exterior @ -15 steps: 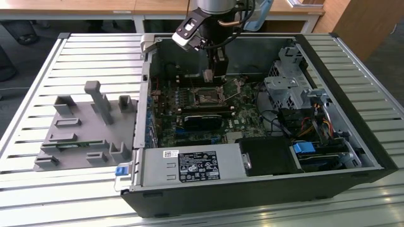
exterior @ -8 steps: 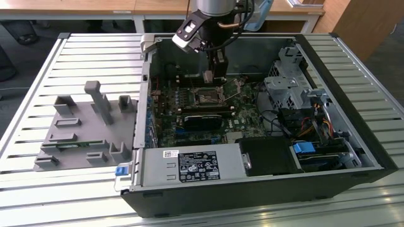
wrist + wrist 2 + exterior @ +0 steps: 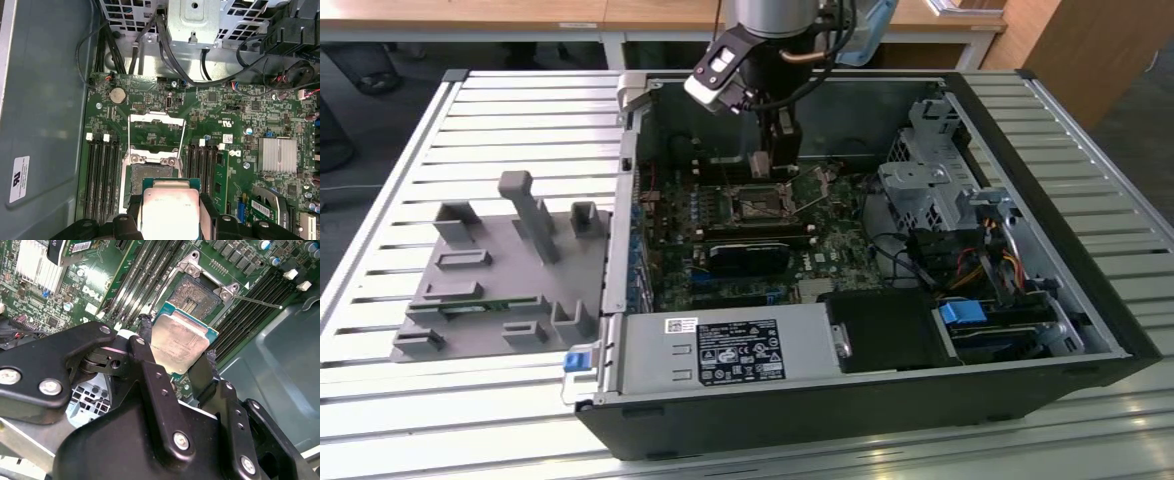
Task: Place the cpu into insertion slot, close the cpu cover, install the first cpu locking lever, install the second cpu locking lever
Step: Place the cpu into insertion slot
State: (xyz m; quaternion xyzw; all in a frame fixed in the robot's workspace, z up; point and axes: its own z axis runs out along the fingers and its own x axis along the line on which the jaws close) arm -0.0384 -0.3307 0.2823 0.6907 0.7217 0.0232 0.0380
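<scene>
Cpu [image 3: 180,340] in pincer [image 3: 177,343], seemingly above slot [image 3: 197,293]

Black hand [image 3: 177,342] with silver screws [image 3: 181,440], on a grey arm [image 3: 774,15] trailing black cables [image 3: 831,68].

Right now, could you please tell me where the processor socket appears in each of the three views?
Exterior view: socket mid-board in the case, just beside the gripper.
Second wrist view: socket just beyond the chip, between memory slots.
First wrist view: socket partly covered by the chip, between memory slots.
Shared landmark: the gripper, shut on the chip.
</scene>
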